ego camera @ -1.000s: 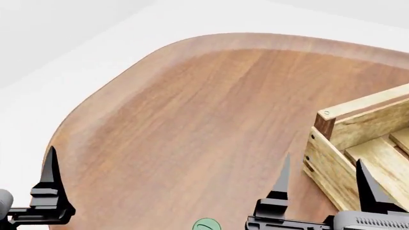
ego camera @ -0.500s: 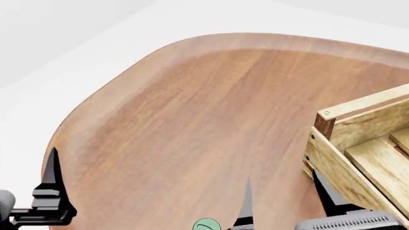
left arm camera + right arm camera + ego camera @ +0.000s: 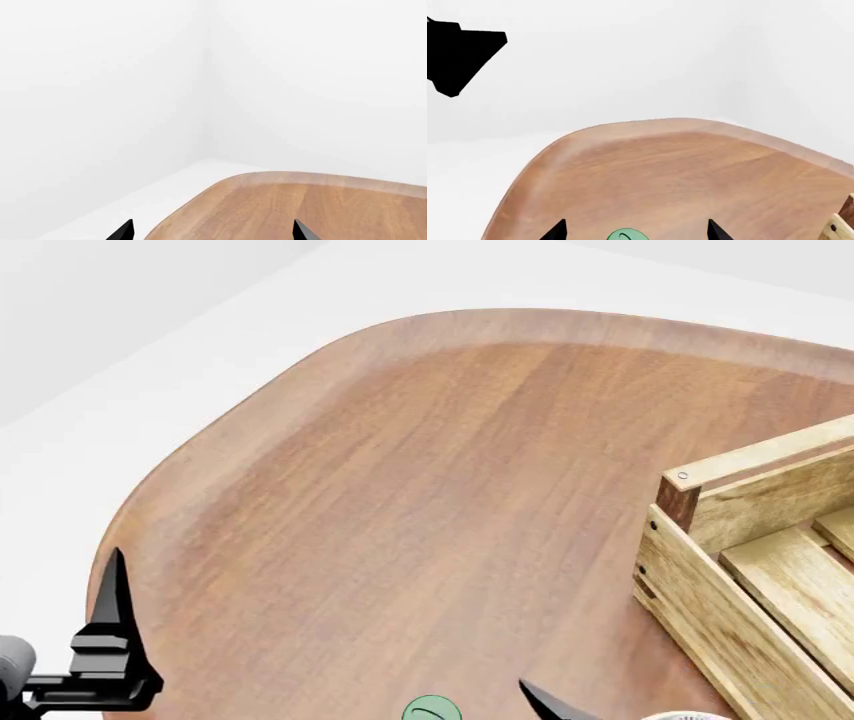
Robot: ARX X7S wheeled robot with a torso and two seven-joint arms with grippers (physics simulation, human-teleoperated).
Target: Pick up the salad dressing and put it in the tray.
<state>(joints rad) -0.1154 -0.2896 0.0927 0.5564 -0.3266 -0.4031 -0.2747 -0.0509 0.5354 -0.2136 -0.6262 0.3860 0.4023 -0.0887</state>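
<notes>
Right gripper (image 3: pixel 635 231) is seen dropped since the earlier head frames: two tall fingers were raised over the table's near edge, now only one fingertip (image 3: pixel 545 701) remains in the head view. In the right wrist view its tips are spread, with the green cap of the salad dressing (image 3: pixel 625 235) between them, nothing pinched. The salad dressing is found at the near edge of the table (image 3: pixel 400 490), unmoved. The tray (image 3: pixel 747 580) is kept at the right edge, unchanged. Left gripper (image 3: pixel 212 231) is left spread and empty near the left edge, same place as before.
</notes>
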